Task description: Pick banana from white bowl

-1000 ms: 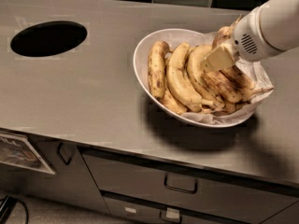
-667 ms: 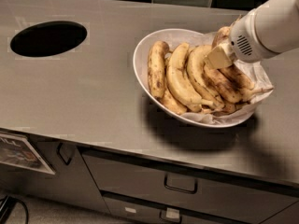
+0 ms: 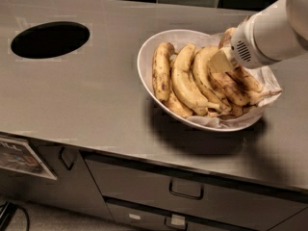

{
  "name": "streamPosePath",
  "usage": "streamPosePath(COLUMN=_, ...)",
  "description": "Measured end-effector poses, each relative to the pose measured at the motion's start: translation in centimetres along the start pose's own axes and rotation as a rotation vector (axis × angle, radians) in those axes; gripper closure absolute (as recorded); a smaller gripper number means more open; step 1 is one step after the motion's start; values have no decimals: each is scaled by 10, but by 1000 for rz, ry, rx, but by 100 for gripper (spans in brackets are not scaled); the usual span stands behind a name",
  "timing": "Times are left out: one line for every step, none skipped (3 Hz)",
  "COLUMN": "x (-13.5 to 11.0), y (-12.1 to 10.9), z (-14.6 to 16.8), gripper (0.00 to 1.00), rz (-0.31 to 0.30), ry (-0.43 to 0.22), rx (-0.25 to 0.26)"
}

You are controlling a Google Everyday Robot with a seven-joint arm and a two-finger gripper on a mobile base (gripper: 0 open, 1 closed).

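Note:
The white bowl [image 3: 149, 57] stands on the counter right of centre, lined with crumpled white paper and holding several bananas. Plumper yellow bananas [image 3: 185, 81] lie in its left and middle part. The brown-mottled banana [image 3: 234, 88] lies at the right side, its thin stem pointing right over the paper. My gripper [image 3: 220, 61] reaches in from the upper right on the white arm [image 3: 269, 30]. It is down among the bananas, right above the brown-mottled one and touching or nearly touching the fruit. The arm hides the bowl's far right rim.
A dark round hole [image 3: 50, 39] is cut into the grey counter [image 3: 96, 105] at the far left. Dark tiles run along the back wall. Drawers with handles [image 3: 185, 189] are below the counter's front edge.
The gripper has edged slightly left and down into the bowl. The bananas and the bowl have not visibly moved.

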State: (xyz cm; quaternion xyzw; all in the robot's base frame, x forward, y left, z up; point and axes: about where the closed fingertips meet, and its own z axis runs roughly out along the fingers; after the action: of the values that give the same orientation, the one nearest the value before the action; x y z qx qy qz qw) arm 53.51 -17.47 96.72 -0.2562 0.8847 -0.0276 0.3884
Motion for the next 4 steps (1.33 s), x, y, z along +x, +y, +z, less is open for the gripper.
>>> streamPosePath(x=0, y=-2, z=-7, gripper=52, rz=11, ry=-7, rx=46)
streamPosePath(x=-2, y=-3, z=-14, gripper=52, rz=14, ry=-20, rx=81)
streamPosePath(x=-2, y=-4, z=-12, gripper=52, rz=19, ry=-17, rx=90)
streamPosePath(x=0, y=-5, z=-5, gripper=52, rz=23, ry=-3, rx=92)
